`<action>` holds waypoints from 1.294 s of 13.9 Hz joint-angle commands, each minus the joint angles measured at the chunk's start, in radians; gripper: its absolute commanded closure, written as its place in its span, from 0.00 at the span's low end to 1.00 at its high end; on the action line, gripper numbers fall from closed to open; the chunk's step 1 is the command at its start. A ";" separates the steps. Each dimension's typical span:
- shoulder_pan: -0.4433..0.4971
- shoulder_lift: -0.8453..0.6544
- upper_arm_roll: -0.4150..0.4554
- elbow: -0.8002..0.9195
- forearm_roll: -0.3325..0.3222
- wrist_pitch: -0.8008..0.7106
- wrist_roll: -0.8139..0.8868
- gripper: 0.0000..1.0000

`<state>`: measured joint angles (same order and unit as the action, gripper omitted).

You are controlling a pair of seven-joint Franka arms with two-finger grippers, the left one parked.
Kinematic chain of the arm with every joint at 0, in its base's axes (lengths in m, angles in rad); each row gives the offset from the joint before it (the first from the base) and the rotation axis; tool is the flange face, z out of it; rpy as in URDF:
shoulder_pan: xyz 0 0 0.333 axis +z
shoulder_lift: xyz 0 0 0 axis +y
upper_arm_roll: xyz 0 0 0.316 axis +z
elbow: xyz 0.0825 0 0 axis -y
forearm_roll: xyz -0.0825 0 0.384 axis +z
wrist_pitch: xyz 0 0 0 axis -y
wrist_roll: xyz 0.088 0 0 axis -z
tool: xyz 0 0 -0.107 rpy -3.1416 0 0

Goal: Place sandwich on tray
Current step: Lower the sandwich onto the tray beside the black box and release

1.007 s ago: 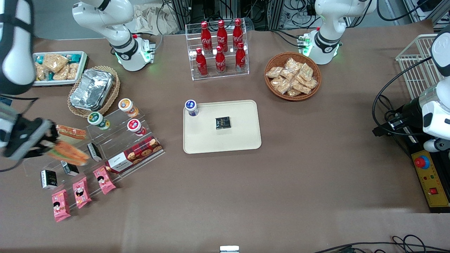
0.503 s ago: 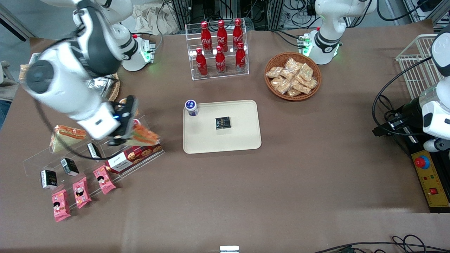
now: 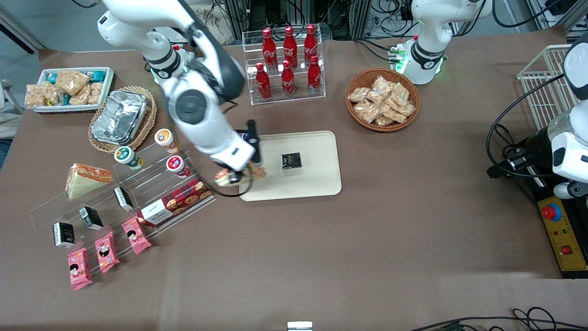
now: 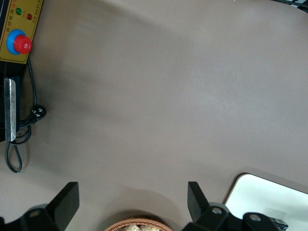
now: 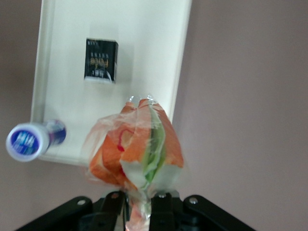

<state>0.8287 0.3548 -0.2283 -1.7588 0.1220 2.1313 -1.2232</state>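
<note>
Clear-wrapped wedge sandwich (image 5: 137, 147), orange/green filling edge, pinched by its crinkled wrap in nearly closed gripper (image 5: 140, 197), seemingly above smooth cream tray (image 3: 317, 177) edge.

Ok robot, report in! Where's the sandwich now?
Tool shut on sandwich, in the air over the tray edge. Not down yet. Small black packet and blue-lidded cup already on tray, open space beside them.

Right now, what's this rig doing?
The right arm is carrying the sandwich, pinched by its wrap in the gripper, over the tray's edge nearest the working arm's end of the table. It is not set down yet. The tray already holds a blue-lidded cup and a small black packet. A second sandwich sits on the acrylic rack.
</note>
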 commanded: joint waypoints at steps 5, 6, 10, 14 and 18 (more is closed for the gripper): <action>0.109 0.197 -0.014 0.012 0.073 0.266 -0.005 1.00; 0.109 0.205 -0.013 0.012 0.074 0.278 -0.002 1.00; 0.142 0.240 -0.014 0.001 0.094 0.285 0.163 0.02; 0.158 0.260 -0.016 0.002 0.094 0.318 0.179 0.01; 0.208 0.207 -0.022 -0.004 0.082 0.291 0.176 0.01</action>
<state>0.9987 0.6024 -0.2317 -1.7568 0.1946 2.4362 -1.0465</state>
